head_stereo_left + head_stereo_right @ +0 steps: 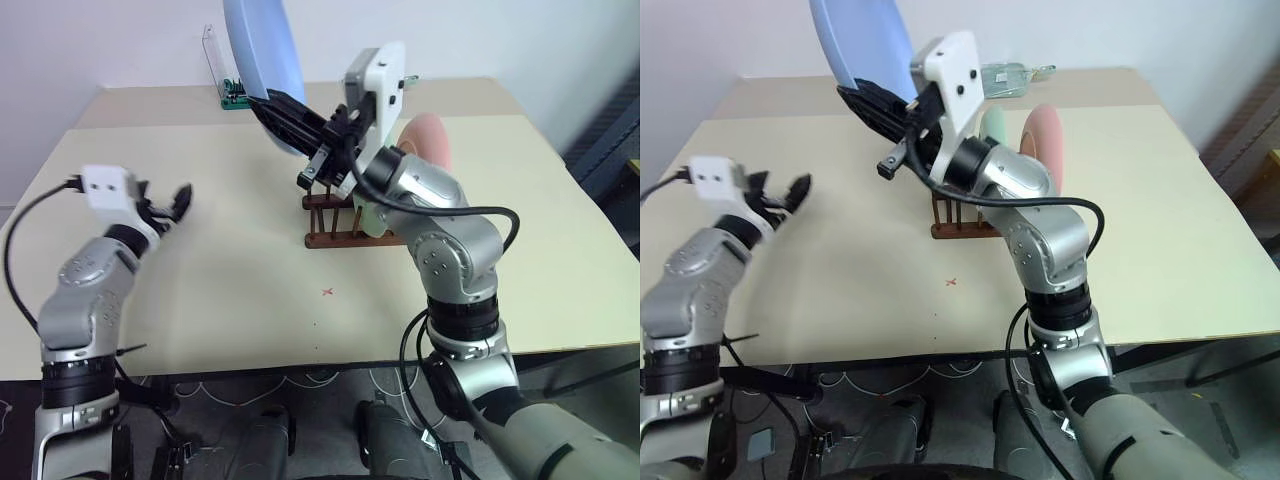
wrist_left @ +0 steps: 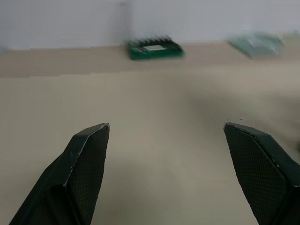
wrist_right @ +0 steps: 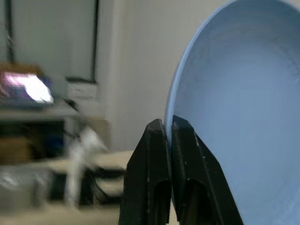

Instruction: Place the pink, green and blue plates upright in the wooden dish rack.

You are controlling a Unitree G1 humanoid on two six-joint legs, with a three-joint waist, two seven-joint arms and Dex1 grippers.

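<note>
My right gripper [image 1: 262, 101] is raised over the table's back middle and is shut on the rim of the light blue plate [image 1: 258, 45], which it holds up on edge. In the right wrist view its fingers [image 3: 157, 140] pinch that rim [image 3: 243, 117]. The pink plate [image 1: 1045, 145] and the pale green plate [image 1: 993, 122] stand upright in the dark wooden dish rack [image 1: 955, 222], partly hidden by my right arm. Out to the left, low above the table, my left gripper [image 1: 165, 205] is open with nothing between its fingers [image 2: 89, 154].
A green tool holder [image 1: 235, 97] with a clear upright lid stands at the table's back edge. A clear object [image 1: 1015, 75] lies at the back right. A small red mark [image 1: 327, 292] sits on the beige table [image 1: 240, 290] in front of the rack.
</note>
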